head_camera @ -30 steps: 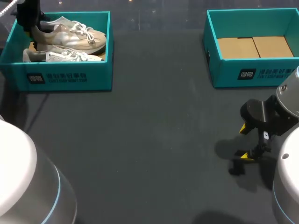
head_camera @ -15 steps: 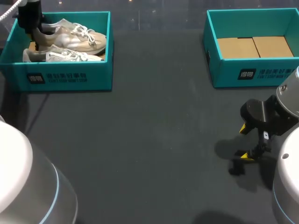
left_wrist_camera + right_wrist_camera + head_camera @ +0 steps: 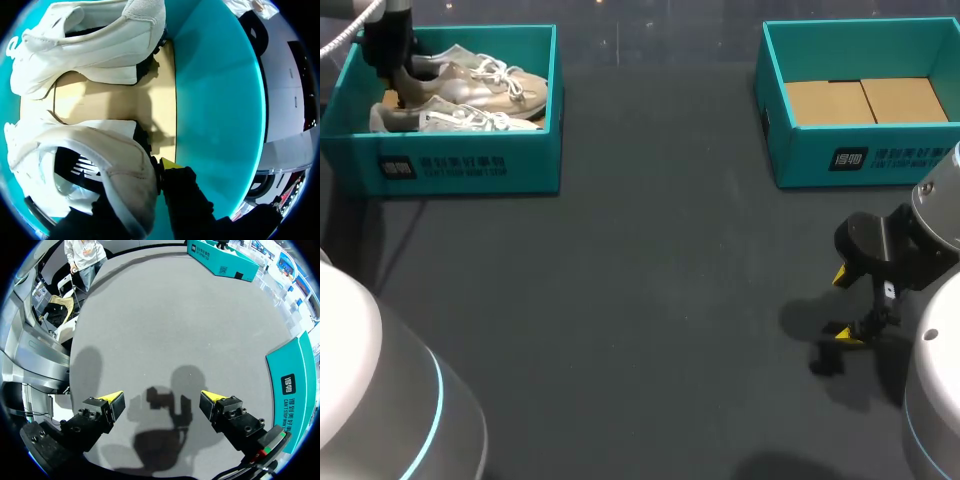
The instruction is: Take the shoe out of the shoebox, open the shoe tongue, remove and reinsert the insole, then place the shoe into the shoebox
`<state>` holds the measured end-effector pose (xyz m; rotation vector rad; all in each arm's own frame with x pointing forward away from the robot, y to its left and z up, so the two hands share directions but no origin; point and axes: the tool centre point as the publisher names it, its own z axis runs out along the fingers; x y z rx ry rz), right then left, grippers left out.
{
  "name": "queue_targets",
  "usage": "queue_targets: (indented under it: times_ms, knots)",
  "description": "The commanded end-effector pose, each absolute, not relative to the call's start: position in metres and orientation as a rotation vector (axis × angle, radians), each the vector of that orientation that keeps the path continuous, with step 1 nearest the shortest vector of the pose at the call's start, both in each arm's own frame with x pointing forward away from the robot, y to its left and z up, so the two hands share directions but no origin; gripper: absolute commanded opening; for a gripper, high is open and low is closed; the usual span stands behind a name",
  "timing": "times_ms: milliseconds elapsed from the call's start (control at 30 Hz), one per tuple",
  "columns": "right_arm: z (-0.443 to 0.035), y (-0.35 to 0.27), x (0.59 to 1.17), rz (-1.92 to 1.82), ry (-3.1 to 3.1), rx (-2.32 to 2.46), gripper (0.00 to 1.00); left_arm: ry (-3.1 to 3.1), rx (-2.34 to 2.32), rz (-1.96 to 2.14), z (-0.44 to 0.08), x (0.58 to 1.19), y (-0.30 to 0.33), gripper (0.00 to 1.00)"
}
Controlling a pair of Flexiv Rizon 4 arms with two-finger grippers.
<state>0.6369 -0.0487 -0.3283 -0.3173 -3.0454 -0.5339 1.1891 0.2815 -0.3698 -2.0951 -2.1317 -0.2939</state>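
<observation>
A teal shoebox (image 3: pixel 470 165) at the back left holds two pale sneakers. My left gripper (image 3: pixel 392 68) reaches down into it and is shut on the heel collar of the far sneaker (image 3: pixel 480 85). In the left wrist view the held sneaker (image 3: pixel 100 165) has one finger inside its opening and the other yellow fingertip (image 3: pixel 167 164) outside the heel. The second sneaker (image 3: pixel 90 45) lies ahead on the cardboard floor. My right gripper (image 3: pixel 843 304) hangs open over bare table at the right; nothing lies between its fingers (image 3: pixel 161 399).
A second teal shoebox (image 3: pixel 860 160) stands at the back right with only a cardboard floor inside. Dark table stretches between the two boxes and in front of them. The left box's teal wall (image 3: pixel 215 100) is close beside my left gripper.
My left gripper has moved slightly down deeper into the box, and the held sneaker's heel has moved with it. The right arm has stayed still.
</observation>
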Motion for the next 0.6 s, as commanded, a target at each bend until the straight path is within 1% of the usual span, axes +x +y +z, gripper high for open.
queue_targets:
  times_ms: [33, 200, 367, 500, 600]
  knots:
    - [-0.328, -0.049, 0.634, -0.534, -3.05, -0.318, 1.0, -2.132, -2.092, -0.292, -0.375, 1.193, 0.28, 0.17]
    - [-0.328, -0.049, 0.634, -0.534, -3.05, -0.318, 1.0, -2.137, -2.091, -0.289, -0.376, 1.194, 0.28, 0.25]
    - [-0.328, -0.049, 0.634, -0.534, -3.05, -0.318, 1.0, -2.144, -2.094, -0.282, -0.376, 1.195, 0.281, 0.41]
    - [-0.328, -0.049, 0.634, -0.534, -3.05, -0.318, 1.0, -2.151, -2.102, -0.272, -0.371, 1.194, 0.282, 0.48]
    - [-0.328, -0.049, 0.634, -0.534, -3.05, -0.318, 1.0, -2.159, -2.116, -0.259, -0.363, 1.192, 0.282, 0.49]
